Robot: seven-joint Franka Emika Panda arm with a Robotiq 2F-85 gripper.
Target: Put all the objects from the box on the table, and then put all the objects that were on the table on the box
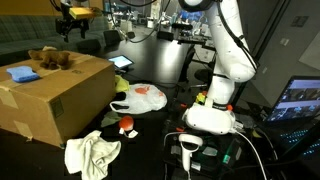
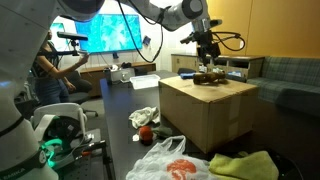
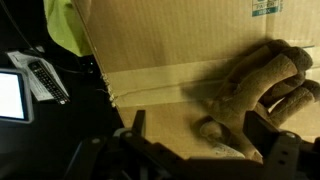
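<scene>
The big brown cardboard box (image 1: 55, 95) (image 2: 205, 112) stands on the dark table (image 1: 160, 135). On its taped top (image 3: 150, 60) lie a brown plush toy (image 1: 52, 58) (image 2: 212, 76) (image 3: 265, 80) and a blue object (image 1: 20, 73). My gripper (image 1: 72, 22) (image 2: 207, 52) (image 3: 198, 132) hovers open just above the plush toy. In the wrist view its two dark fingers (image 3: 135, 125) straddle a pale end of the toy and a strip of box top. Nothing is gripped.
On the table lie a white plastic bag (image 1: 142, 97) (image 2: 172, 160), a pale cloth (image 1: 92, 152) (image 2: 145, 116), a small red item (image 1: 127, 125) (image 2: 145, 133) and a yellow-green cloth (image 2: 245, 165) (image 3: 65, 25). The robot base (image 1: 210, 112), a laptop (image 1: 298, 100) and a tablet (image 1: 120, 62) stand nearby.
</scene>
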